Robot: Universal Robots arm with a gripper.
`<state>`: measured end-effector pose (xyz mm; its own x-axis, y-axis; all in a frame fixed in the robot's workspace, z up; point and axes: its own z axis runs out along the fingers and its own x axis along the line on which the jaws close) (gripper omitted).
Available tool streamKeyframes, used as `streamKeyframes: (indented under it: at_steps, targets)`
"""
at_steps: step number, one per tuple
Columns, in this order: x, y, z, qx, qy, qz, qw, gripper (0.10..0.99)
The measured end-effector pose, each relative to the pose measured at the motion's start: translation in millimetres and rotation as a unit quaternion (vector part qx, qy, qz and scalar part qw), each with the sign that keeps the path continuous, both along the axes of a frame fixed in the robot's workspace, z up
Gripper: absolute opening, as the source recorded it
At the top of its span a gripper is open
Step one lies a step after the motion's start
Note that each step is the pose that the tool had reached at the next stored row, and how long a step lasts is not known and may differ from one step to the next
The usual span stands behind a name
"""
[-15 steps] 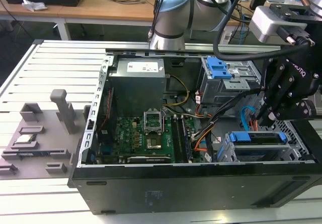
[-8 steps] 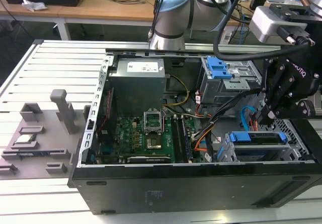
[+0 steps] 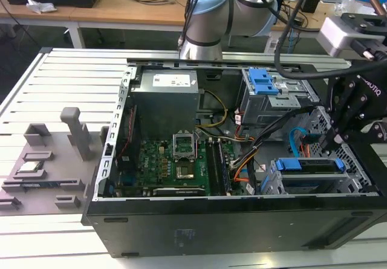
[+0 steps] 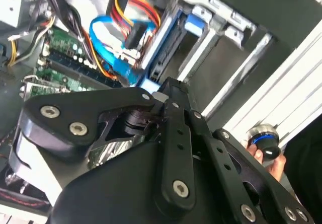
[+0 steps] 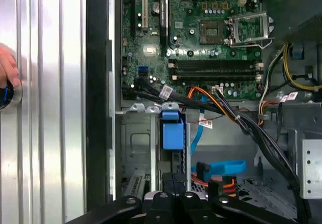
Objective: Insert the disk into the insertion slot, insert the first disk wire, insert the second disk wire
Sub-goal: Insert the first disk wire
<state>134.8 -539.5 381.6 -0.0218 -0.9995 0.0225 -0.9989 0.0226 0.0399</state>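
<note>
The disk [image 3: 308, 166], in its bright blue carrier, sits inside the insertion slot [image 3: 273, 183], a grey metal cage at the case's corner on the exterior view's right. My black gripper [image 3: 331, 141] hangs just above the disk's back end, shut, with nothing visible between its fingers. The second disk wire [image 4: 106, 36], a light blue flat cable, loops down to the disk beside my gripper [image 4: 160, 87]; whether they touch is hidden. The first disk wire [image 4: 135, 8], orange, red and black, runs to the same end. In the first wrist view, the blue carrier [image 5: 172, 131] and the light blue cable [image 5: 221, 166] lie beyond my gripper [image 5: 173, 179].
A taller grey cage with a blue latch [image 3: 262, 81] stands behind the slot. The green motherboard [image 3: 175, 166] covers part of the case floor and the power supply [image 3: 166, 90] sits at the back. A person's hand [image 4: 265, 151] holds a round knob on the ribbed table beside the case.
</note>
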Motion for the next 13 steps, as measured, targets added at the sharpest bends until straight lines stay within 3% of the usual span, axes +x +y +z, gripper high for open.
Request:
streamKeyframes:
  at_steps: [5, 7, 12, 13]
  targets:
    - [11.2, 26.3, -5.4, -0.0018, 0.0, 0.0, 1.0, 0.106]
    - [13.3, 37.0, -11.3, -0.0028, 0.0, 0.0, 1.0, 0.106]
    - [14.4, 38.1, -12.5, -0.0028, 0.0, 0.0, 1.0, 0.114]
    - [14.4, 38.1, -12.5, -0.0028, 0.0, 0.0, 1.0, 0.169]
